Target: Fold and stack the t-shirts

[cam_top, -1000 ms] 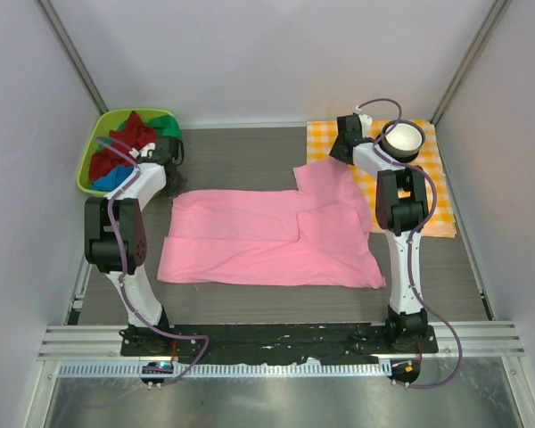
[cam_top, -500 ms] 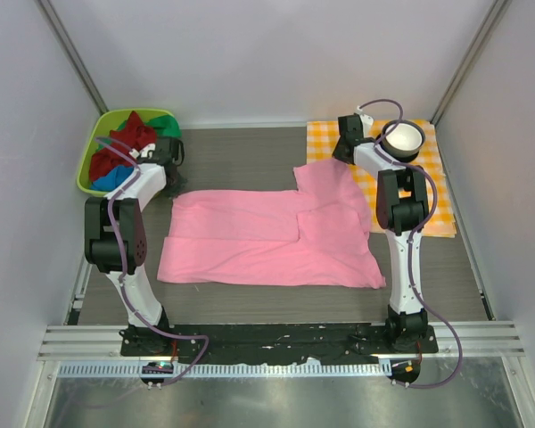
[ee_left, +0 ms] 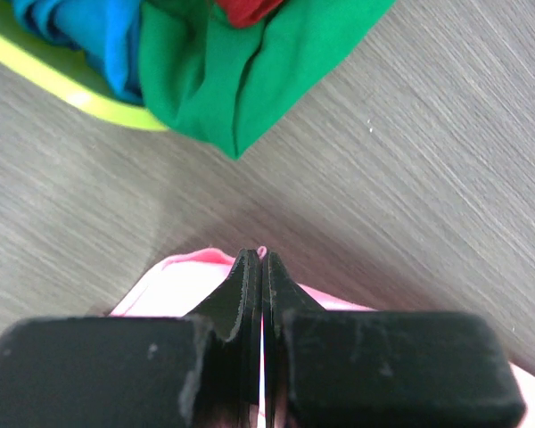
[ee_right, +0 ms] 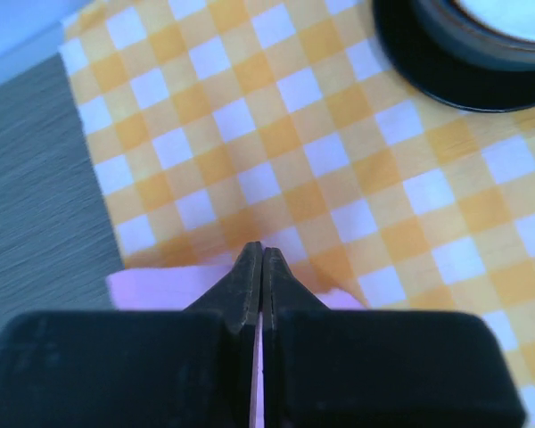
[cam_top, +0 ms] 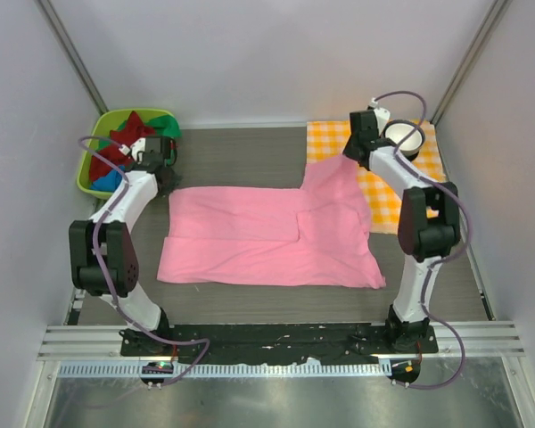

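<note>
A pink t-shirt (cam_top: 267, 236) lies spread across the middle of the tabletop. The left gripper (cam_top: 168, 176) sits at its far-left corner, the right gripper (cam_top: 349, 153) at its far-right corner. A lime basket (cam_top: 116, 113) in the table's far-left corner holds a dark red shirt (cam_top: 129, 132), a green shirt (cam_top: 165, 123) and a blue shirt (cam_top: 107, 181). An orange-checked cloth (cam_top: 325, 138) carrying a bowl (cam_top: 403, 136) covers the far-right corner.

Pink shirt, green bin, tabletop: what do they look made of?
The pink t-shirt: soft matte cloth, likely cotton knit; it lies limp with folds. The bin: probably moulded plastic, lime; smooth rim with a glossy highlight. The tabletop: matte grey wood-grain, possibly laminate; fine straight streaks, core not visible.
</note>
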Available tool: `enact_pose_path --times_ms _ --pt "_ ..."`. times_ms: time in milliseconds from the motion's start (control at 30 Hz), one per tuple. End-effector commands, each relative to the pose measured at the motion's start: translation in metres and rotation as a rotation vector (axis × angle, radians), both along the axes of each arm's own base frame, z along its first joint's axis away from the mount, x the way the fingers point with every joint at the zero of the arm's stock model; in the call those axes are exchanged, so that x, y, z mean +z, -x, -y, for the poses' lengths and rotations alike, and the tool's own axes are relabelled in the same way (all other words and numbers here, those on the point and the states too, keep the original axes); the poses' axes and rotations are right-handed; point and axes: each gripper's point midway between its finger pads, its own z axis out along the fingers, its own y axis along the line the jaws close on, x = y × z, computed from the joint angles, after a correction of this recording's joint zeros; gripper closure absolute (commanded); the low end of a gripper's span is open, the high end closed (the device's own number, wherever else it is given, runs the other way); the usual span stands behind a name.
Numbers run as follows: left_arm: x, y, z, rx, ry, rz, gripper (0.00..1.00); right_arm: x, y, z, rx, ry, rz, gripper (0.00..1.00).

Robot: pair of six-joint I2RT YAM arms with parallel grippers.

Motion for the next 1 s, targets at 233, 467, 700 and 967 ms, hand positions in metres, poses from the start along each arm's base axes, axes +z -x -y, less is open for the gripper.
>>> enact_pose_path --times_ms 233,467,700,967 --pt "0.001 0.057 -0.002 0.021 0.021 0.064 1.0 0.11 0.111 0.03 -0.082 0.019 0.176 0.99" --pt "0.007 0.082 -0.008 0.038 -0.001 0.068 1.0 0.111 0.174 0.031 -0.089 0.012 0.144 0.99" --pt "0.005 0.106 -0.017 0.04 -0.048 0.033 1.0 0.09 0.229 0.033 -0.121 0.028 0.08 0.99" --pt "-0.029 0.138 -0.016 0.045 -0.032 -0.052 1.0 0.056 0.278 0.028 -0.146 0.03 -0.011 0.99"
